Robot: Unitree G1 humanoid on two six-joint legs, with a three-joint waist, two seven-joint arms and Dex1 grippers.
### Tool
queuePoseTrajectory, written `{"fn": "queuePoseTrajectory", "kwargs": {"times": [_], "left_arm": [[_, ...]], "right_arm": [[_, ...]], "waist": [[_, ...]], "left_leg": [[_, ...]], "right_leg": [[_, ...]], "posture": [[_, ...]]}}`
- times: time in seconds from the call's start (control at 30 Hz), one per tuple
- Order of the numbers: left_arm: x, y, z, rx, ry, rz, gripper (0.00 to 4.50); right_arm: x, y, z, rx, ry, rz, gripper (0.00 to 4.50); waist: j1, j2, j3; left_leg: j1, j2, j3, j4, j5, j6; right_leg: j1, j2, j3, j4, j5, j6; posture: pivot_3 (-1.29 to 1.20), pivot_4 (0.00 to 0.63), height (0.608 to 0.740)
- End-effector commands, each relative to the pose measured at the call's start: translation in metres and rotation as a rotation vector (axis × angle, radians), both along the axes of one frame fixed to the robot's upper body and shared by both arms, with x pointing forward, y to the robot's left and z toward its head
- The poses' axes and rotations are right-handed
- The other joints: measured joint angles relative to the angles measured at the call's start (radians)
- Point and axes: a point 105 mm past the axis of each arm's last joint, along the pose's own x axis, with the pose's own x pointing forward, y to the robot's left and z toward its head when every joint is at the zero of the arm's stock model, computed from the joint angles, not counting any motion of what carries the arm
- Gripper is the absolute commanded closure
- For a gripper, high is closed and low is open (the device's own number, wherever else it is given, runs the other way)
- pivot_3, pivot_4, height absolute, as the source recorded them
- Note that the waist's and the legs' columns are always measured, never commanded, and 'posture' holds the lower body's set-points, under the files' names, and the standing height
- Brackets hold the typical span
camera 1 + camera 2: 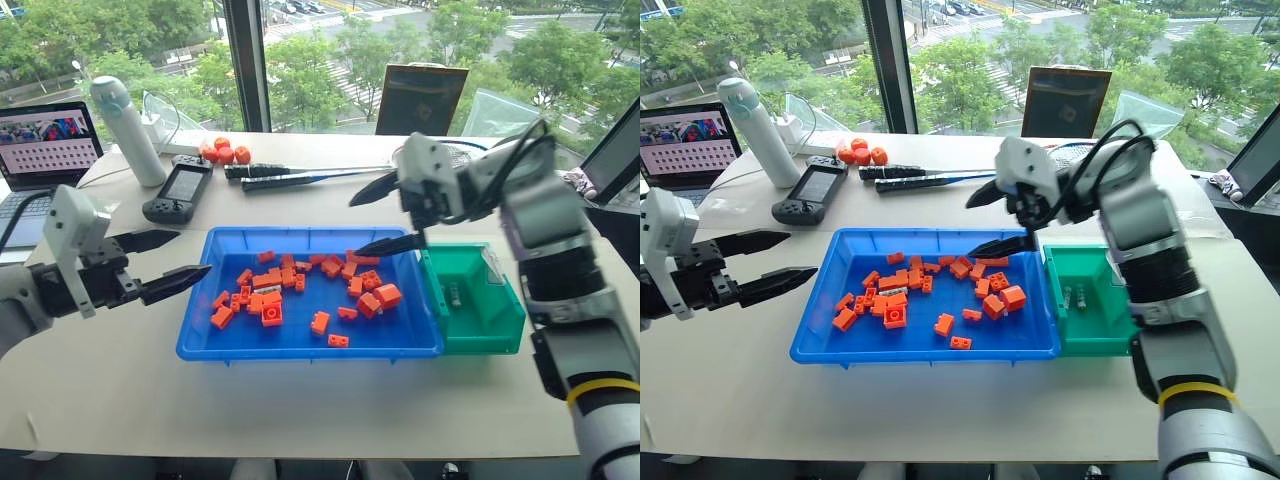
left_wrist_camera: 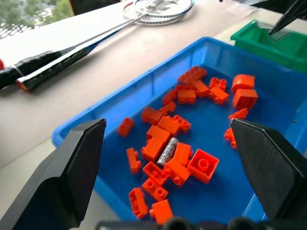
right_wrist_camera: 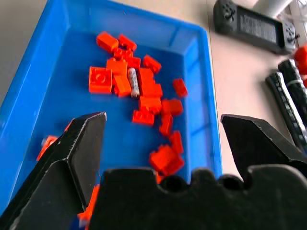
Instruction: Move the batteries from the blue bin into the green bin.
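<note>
Looking through the head camera first: we're holding the right gripper [image 1: 385, 215] spread wide and empty above the far right corner of the blue bin [image 1: 200, 335], just beside the green bin [image 1: 505, 330]. We're seeing two batteries [image 1: 1072, 297] already lying on the green bin's floor. The left gripper [image 1: 165, 262] is hanging open with nothing in it, off the blue bin's left wall, over the table [image 1: 300, 400].

Left wrist view: we're spotting one remaining battery [image 2: 167, 151], a small grey-silver cylinder with a dull metallic sheen, lying flat among orange bricks [image 2: 201, 165] on the blue floor, touching bricks on both long sides. Both black fingers [image 2: 72, 172] are standing wide apart.

Right wrist view: we're seeing the same battery [image 3: 133, 81] in the brick cluster toward the bin's far end.

Handling, our guess: rigid, light, smooth, so probably prone to rolling and slipping. We're thinking of pinching it across mid-length, fingers coming down at the ends where bricks aren't crowding it; neighbours will likely get nudged.
</note>
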Motion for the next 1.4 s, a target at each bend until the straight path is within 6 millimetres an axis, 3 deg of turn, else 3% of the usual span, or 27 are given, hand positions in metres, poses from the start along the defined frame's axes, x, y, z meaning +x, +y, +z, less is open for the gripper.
{"fn": "queuePoseTrajectory", "kwargs": {"times": [0.03,0.13,0.23,0.4,0.67,0.77,0.97,1.17,1.27,1.4], "left_arm": [[-0.006,0.011,0.002,0.106,-0.062,0.067,0.00],[-0.012,0.020,-0.008,0.093,-0.005,0.094,0.00],[-0.018,0.015,-0.010,0.064,0.015,0.086,0.00],[-0.023,0.007,-0.008,0.026,0.020,0.066,0.00],[-0.025,-0.001,-0.002,-0.009,0.027,0.038,0.00],[-0.023,-0.004,-0.002,0.014,0.005,0.037,0.00],[-0.021,-0.009,0.000,0.000,-0.009,0.020,0.00],[-0.020,-0.012,0.001,-0.010,-0.014,0.002,0.00],[-0.019,-0.014,0.002,-0.015,-0.019,-0.009,0.00],[-0.018,-0.016,0.001,-0.022,-0.023,-0.015,0.00]], "right_arm": [[-0.008,0.031,-0.011,0.010,-0.007,0.064,0.03],[-0.014,0.064,-0.032,-0.010,0.035,0.111,0.03],[-0.001,0.080,-0.046,-0.027,0.069,0.051,0.03],[0.018,0.098,-0.057,-0.024,0.122,-0.054,0.03],[0.031,0.114,-0.080,-0.063,0.151,-0.139,0.03],[0.037,0.115,-0.092,-0.068,0.155,-0.191,0.03],[0.026,0.103,-0.120,-0.181,0.214,-0.129,0.03],[0.024,0.097,-0.132,-0.225,0.271,-0.153,0.03],[0.024,0.095,-0.135,-0.239,0.286,-0.163,0.66],[0.025,0.090,-0.133,-0.245,0.277,-0.161,2.08]], "waist": [[0.009,0.000,0.000],[0.012,-0.001,0.000],[0.013,-0.001,0.000],[0.016,-0.001,-0.001],[0.008,-0.001,-0.001],[-0.001,-0.001,-0.001],[-0.003,-0.002,-0.001],[-0.004,-0.004,-0.002],[-0.005,-0.004,-0.003],[-0.005,-0.004,-0.003]], "left_leg": [[0.000,0.000,0.000,0.000,0.000,0.000],[-0.002,0.001,0.000,0.001,0.000,0.000],[-0.001,0.001,-0.001,0.000,0.000,0.000],[-0.001,0.001,-0.001,0.000,0.000,-0.001],[-0.002,0.002,0.000,-0.001,0.000,-0.001],[-0.002,0.002,0.000,-0.002,0.000,-0.001],[-0.001,0.002,0.000,-0.004,0.001,-0.001],[0.000,0.002,0.000,-0.005,0.001,-0.002],[0.000,0.002,0.000,-0.005,0.001,-0.002],[0.001,0.002,0.000,-0.006,0.001,-0.002]], "right_leg": [[0.000,0.000,0.000,0.000,0.000,0.000],[-0.002,0.000,-0.001,0.001,0.000,0.000],[-0.003,0.001,-0.001,0.003,0.000,0.000],[-0.004,0.001,-0.002,0.003,0.000,-0.001],[-0.005,0.001,-0.002,0.003,0.001,-0.001],[-0.007,0.001,-0.002,0.004,0.001,-0.001],[-0.007,0.001,-0.002,0.004,0.001,-0.001],[-0.007,0.001,-0.002,0.004,0.001,-0.002],[-0.007,0.000,-0.002,0.004,0.001,-0.002],[-0.006,0.001,-0.002,0.004,0.001,-0.002]], "posture": [[0.00,0.150,0.709],[0.00,0.150,0.709],[0.00,0.150,0.709],[0.00,0.150,0.709],[0.00,0.150,0.709],[0.00,0.150,0.709],[0.00,0.150,0.709],[0.00,0.150,0.709],[0.00,0.150,0.709],[0.00,0.150,0.709]]}}
